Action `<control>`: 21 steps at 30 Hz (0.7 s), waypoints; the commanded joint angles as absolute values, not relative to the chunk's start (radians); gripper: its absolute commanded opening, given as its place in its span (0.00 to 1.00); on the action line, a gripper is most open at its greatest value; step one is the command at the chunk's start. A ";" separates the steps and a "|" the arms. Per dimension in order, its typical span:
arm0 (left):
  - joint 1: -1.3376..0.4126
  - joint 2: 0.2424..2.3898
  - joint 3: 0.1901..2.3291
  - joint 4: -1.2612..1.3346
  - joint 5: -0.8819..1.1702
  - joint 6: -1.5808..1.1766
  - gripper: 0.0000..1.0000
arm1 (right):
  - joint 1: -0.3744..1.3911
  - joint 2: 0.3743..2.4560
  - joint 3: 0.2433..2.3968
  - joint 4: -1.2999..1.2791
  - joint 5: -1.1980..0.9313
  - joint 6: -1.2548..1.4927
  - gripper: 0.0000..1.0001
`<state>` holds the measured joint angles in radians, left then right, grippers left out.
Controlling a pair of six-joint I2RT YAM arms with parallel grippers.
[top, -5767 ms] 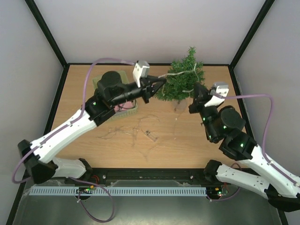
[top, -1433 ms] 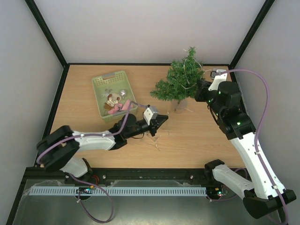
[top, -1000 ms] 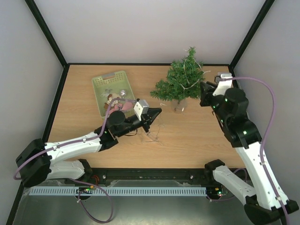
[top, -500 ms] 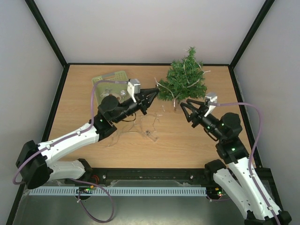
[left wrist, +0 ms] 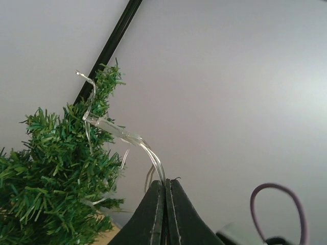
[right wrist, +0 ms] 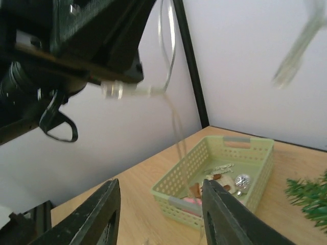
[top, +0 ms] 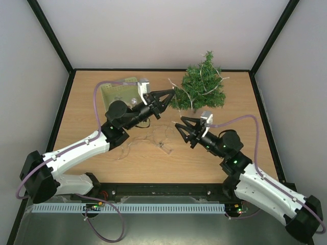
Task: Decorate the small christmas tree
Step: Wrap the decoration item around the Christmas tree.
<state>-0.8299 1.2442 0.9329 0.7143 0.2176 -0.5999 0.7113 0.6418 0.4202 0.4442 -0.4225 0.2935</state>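
Clock: read from above, with 12 o'clock at the table's far edge, away from my bases.

Tree: the small christmas tree (top: 202,89) stood upright on the table (top: 82,102) toward 1 o'clock, near the far edge. My left wrist view showed its bushy green branches (left wrist: 56,173) low on the left. My right wrist view caught only a branch tip (right wrist: 309,196).

Left claw: my left claw (top: 172,92) was clenched on the light string (top: 190,98). Its tip was raised above the table, just beside the tree's 9 o'clock side. In the wrist view the two fingers met flat, pinching the thin clear wires (left wrist: 165,185).

Light string: a clear wire strand (left wrist: 115,130) ran from that pinch up to the tree's top and lay across the branches. More of it lay loose on the table near the centre, at about 6 o'clock from my left claw.

Right claw: my right claw (top: 180,122) was released, its fingers spread with nothing between them (right wrist: 161,181). It sat at about 7 o'clock from the tree and pointed toward 10 o'clock. A hanging strand (right wrist: 168,92) showed ahead of it, and I could not tell whether they touched.

Basket: a pale green basket (top: 116,89) sat at 11 o'clock, partly hidden behind my left arm. My right wrist view showed its perforated wall (right wrist: 179,176) and small ornaments (right wrist: 225,181) inside.
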 commanded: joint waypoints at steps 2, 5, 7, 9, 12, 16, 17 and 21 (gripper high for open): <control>-0.821 1.235 0.950 0.810 0.190 -0.670 0.02 | 0.806 0.695 0.332 0.681 -0.251 0.229 0.44; -0.821 1.241 0.956 0.819 0.182 -0.682 0.02 | 0.845 0.738 0.293 0.754 -0.187 0.241 0.42; -0.821 1.244 0.951 0.831 0.162 -0.710 0.02 | 0.876 0.770 0.273 0.815 -0.123 0.249 0.38; -0.822 1.250 0.942 0.869 0.153 -0.734 0.02 | 0.901 0.806 0.258 0.876 -0.096 0.258 0.37; -0.822 1.258 0.937 0.892 0.150 -0.764 0.02 | 0.919 0.869 0.254 0.934 -0.071 0.272 0.48; -0.821 1.258 0.940 0.900 0.152 -0.778 0.02 | 0.921 0.963 0.264 0.986 -0.071 0.280 0.51; -0.822 1.255 0.940 0.898 0.150 -0.777 0.02 | 0.921 0.985 0.267 1.001 -0.074 0.280 0.51; -0.822 1.243 0.941 0.897 0.137 -0.771 0.02 | 0.921 1.071 0.294 1.046 -0.078 0.273 0.50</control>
